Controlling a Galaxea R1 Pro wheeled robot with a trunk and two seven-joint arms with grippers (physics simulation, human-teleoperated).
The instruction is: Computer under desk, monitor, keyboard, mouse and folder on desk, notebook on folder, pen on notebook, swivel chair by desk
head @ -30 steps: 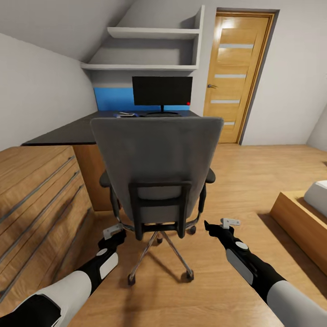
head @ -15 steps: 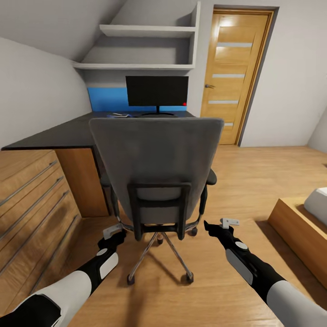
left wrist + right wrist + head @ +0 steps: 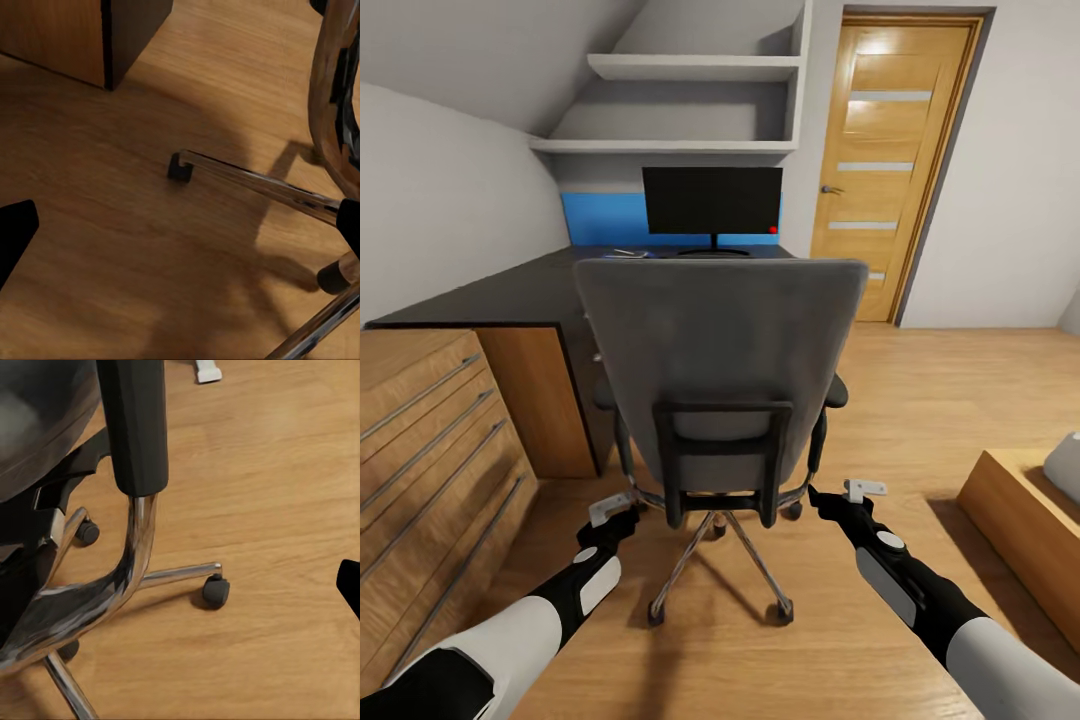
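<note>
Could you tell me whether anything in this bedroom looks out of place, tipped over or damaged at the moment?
Nothing stands out. The swivel chair stands upright on its casters, its back facing the robot, in front of the desk. The monitor stands upright on the desk. The seat is hidden behind the backrest.

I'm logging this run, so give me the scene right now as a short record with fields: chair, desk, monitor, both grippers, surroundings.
chair: swivel chair directly ahead, back toward the camera, standing on the wood floor between the robot and the desk
desk: black top beyond the chair, blue back panel
monitor: upright on the desk, screen dark
left gripper: low beside the chair's base, holding nothing; fingers' spread unclear
right gripper: low at the chair's other side, holding nothing; fingers' spread unclear
surroundings: wooden drawer chest at left, door behind right
</note>
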